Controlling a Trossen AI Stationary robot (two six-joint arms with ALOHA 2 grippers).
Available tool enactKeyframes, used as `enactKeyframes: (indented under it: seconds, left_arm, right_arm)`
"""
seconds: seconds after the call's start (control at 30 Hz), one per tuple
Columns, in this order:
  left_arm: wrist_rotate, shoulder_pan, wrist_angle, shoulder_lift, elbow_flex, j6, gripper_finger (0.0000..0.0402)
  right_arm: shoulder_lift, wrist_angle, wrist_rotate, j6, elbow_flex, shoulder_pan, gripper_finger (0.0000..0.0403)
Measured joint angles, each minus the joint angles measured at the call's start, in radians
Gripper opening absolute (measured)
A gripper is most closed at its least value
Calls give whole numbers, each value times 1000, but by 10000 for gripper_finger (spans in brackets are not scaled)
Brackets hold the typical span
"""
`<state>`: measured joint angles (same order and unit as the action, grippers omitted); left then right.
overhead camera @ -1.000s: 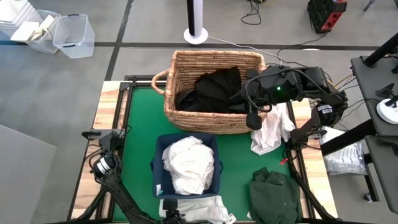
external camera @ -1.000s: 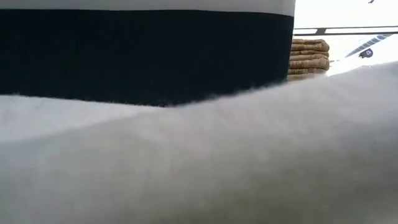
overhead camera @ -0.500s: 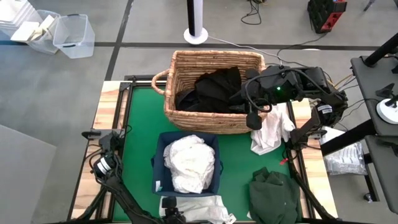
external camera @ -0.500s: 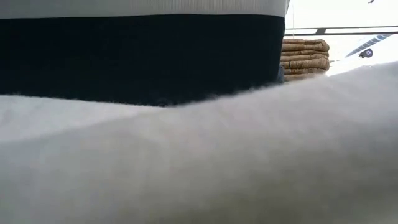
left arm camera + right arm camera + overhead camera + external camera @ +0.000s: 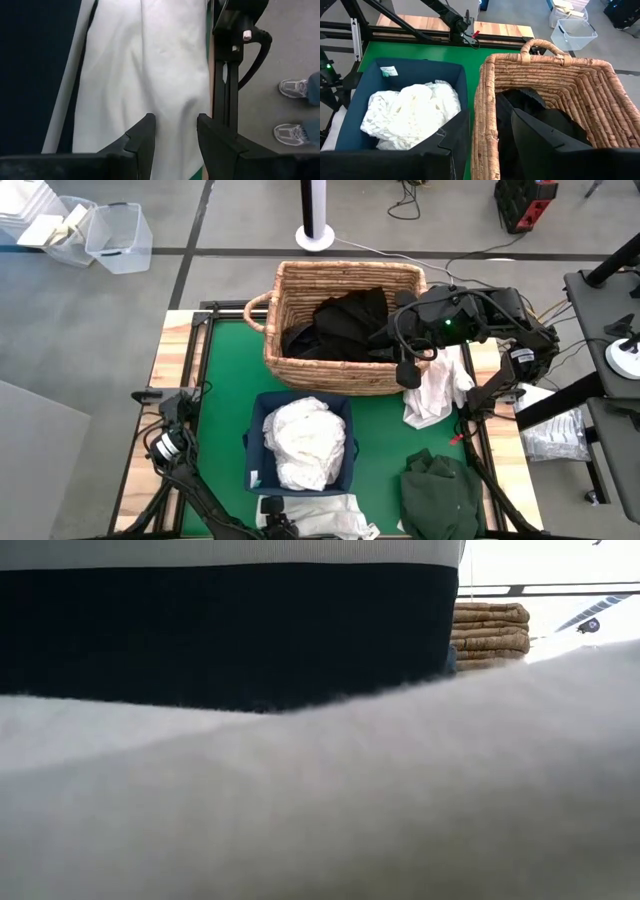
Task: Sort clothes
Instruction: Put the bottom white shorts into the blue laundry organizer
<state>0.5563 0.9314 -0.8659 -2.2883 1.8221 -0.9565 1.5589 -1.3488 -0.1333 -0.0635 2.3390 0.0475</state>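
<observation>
The table (image 5: 225, 395) fills the lower middle of the high view, a green mat framed by pale wooden edges and dark rails. At the upper centre of the mat stands a tan wicker basket (image 5: 300, 370). Just below it, near the bottom centre, sits a navy fabric bin (image 5: 258, 425). A flat white garment (image 5: 320, 520) lies on the mat at the bottom edge, touching the bin's lower side. At the right, a crumpled white cloth (image 5: 435, 392) rests beside the basket. A dark green garment (image 5: 440, 498) lies in the lower right corner.
</observation>
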Motion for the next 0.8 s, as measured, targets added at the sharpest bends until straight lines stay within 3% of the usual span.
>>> enactKeyframes:
  seconds: [0.5,0.8]
  left_arm:
    - [1,2,64,0,-37,-31,114]
    - [1,2,70,0,-39,-33,111]
  right_arm:
    - [0,0,0,0,0,0,121]
    - [0,0,0,0,0,0,133]
